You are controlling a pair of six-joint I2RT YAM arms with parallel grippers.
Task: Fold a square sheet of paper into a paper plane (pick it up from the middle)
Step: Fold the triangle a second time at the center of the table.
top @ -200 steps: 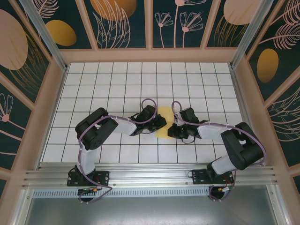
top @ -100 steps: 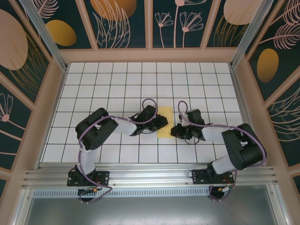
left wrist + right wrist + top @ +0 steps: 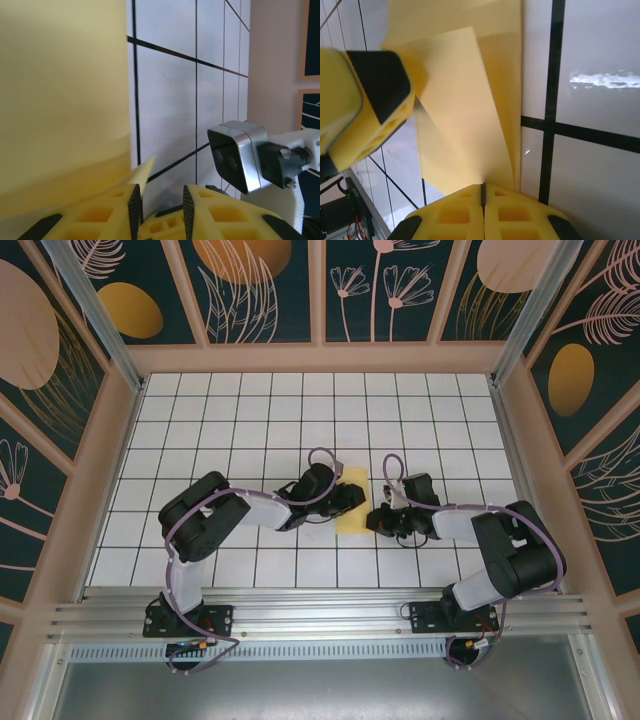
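Observation:
The square sheet of paper [image 3: 352, 496] lies folded into a narrow yellow strip on the tiles between my two grippers. My left gripper [image 3: 347, 503] reaches over it to near its right edge, and in the left wrist view this gripper [image 3: 160, 194] is open, with a raised paper corner [image 3: 145, 169] lying against its left finger and the gap bare. My right gripper [image 3: 374, 519] is at the strip's near right corner. In the right wrist view it [image 3: 483, 186] is shut on a lifted flap of the sheet [image 3: 462, 105]. The paper plane is still being folded.
The white grid table [image 3: 230, 430] is walled by a wooden frame with dark flower panels [image 3: 320, 358]. A metal rail [image 3: 320, 615] runs along the near edge. The right wrist's camera housing [image 3: 234, 155] stands close in front of the left fingers [image 3: 376, 82].
The left jaws have opened and let go of the paper. The paper has gone from a bulging curve to a narrow strip, seen from above. The right gripper has shifted slightly right, staying shut.

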